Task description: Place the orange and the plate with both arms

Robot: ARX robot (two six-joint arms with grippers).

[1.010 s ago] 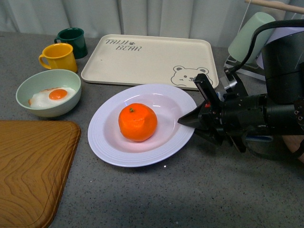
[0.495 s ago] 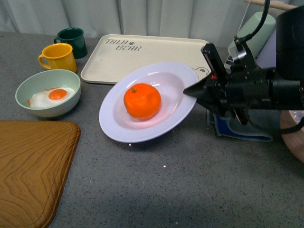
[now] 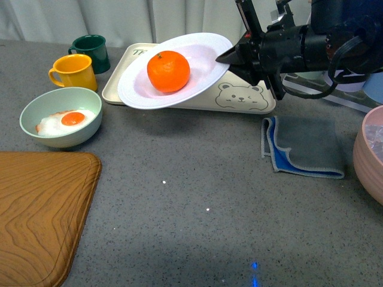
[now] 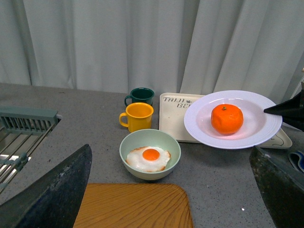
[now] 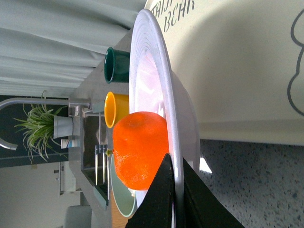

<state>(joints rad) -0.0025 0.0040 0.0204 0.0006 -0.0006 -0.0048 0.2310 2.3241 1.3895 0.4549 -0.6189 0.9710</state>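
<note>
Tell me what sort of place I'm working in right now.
Most likely a kitchen counter. A tap shows in the right wrist view and a dish rack in the left wrist view. A wooden cutting board and a bowl of fried egg sit on the grey worktop.

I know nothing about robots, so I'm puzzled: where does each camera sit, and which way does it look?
Front view: on the body, facing across the table; right pincer holds the plate with the orange.
Left wrist view: on the left wrist, facing the curtain; left pincer's fingers frame it.
Right wrist view: on the right wrist, looking along the plate rim its fingers clamp.
All share plate and orange.
</note>
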